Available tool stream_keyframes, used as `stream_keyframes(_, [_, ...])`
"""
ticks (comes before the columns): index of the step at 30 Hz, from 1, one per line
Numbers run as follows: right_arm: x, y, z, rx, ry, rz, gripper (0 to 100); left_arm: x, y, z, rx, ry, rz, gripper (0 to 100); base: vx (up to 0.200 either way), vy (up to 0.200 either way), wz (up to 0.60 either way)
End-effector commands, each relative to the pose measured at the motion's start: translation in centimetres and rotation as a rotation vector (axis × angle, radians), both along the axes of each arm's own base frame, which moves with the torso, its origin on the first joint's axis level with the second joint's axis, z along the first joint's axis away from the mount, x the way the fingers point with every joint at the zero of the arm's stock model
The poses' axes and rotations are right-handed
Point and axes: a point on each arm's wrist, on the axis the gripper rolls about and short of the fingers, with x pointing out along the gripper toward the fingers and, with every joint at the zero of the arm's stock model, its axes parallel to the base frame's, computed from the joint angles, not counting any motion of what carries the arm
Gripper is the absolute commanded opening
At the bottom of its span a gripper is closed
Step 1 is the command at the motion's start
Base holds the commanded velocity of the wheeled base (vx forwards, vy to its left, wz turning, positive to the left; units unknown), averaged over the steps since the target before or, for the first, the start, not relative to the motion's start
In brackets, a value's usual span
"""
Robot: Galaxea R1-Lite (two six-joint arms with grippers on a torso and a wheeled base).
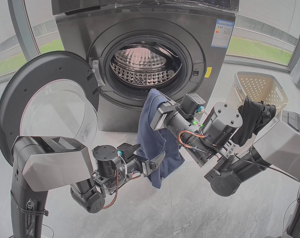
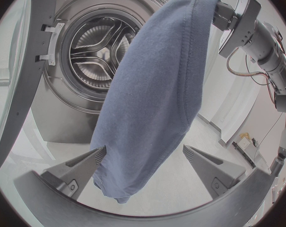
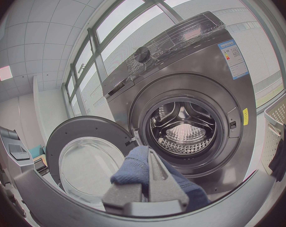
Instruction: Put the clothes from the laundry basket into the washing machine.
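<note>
Front-loading washing machine (image 1: pixel 196 33) stands on the floor (image 1: pixel 189 209), its round door (image 1: pixel 44 96) swung fully open to the robot's left, steel drum (image 1: pixel 143 66) exposed, no clothes seen inside it. Right end effector (image 3: pixel 147 161) is raised in front of the door opening, just below its lower rim, fingers together and clamped on the top of a blue garment (image 1: pixel 153 139). The garment hangs straight down from that grip in front of the machine's lower front panel, its bottom hem off the floor. Left end effector (image 2: pixel 144 152) sits lower, at the garment's lower part, fingers apart with the cloth hanging between them. One fingertip (image 2: pixel 100 152) is at the cloth's edge, contact unclear; the other is clear of the fabric, nothing gripped. Laundry basket (image 1: pixel 275 90), pale with perforated walls, stands on the floor to the right of the machine, behind the right arm. A dark garment (image 1: pixel 254 116) is draped over the basket's near rim, part hanging outside. Basket's lower interior hidden by the dark garment and near wall, contents cannot be told.
</note>
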Motion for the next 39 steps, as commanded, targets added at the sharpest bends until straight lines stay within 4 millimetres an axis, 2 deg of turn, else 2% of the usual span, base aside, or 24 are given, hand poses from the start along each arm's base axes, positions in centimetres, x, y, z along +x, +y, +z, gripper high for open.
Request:
stream_keyframes(1, [0.1, 0.1, -0.1, 0.000, 0.001, 0.000, 0, 0.5, -0.9, -0.8, 0.002, -0.017, -0.012, 100, 0.000, 0.000, 0.00])
stream_keyframes(10, [-0.3, 0.3, 0.0, 0.003, 0.001, 0.009, 0, 2.7, -2.3, -1.4, -0.030, -0.069, 0.007, 100, 0.000, 0.000, 0.00])
stream_keyframes(14, [0.0, -0.2, 0.2, 0.006, 0.000, -0.003, 0, 3.5, -2.2, -2.0, -0.029, -0.075, 0.102, 100, 0.000, 0.000, 0.00])
stream_keyframes(17, [0.5, -1.2, 0.7, 0.020, -0.005, -0.042, 0, 3.9, -1.3, -1.9, -0.025, -0.076, 0.172, 100, 0.000, 0.000, 0.00])
stream_keyframes(20, [0.8, -1.7, 1.0, 0.028, 0.000, -0.073, 0, 4.2, -0.3, -0.2, -0.042, -0.103, 0.200, 100, 0.000, 0.000, 0.00])
stream_keyframes(22, [0.9, -1.8, 0.9, 0.027, 0.001, -0.078, 0, 4.3, 0.0, 0.2, -0.046, -0.110, 0.208, 100, 0.000, 0.000, 0.00])
stream_keyframes(25, [0.7, -2.0, 0.7, 0.019, 0.013, -0.080, 0, 4.9, 1.4, 1.5, -0.048, -0.140, 0.246, 100, 0.000, 0.000, 0.00])
stream_keyframes(28, [0.7, -2.0, 0.7, 0.022, 0.013, -0.081, 0, 5.0, 2.4, 1.5, -0.037, -0.136, 0.268, 100, 0.000, 0.000, 0.00])
stream_keyframes(33, [0.7, -2.0, 0.7, 0.022, 0.013, -0.081, 0, 4.7, 2.7, 1.2, -0.025, -0.120, 0.269, 100, 0.000, 0.000, 0.00])
stream_keyframes(39, [1.3, -2.6, 0.8, 0.022, 0.010, -0.103, 0, 3.9, 3.0, 2.3, -0.030, -0.124, 0.261, 100, 0.000, 0.000, 0.00])
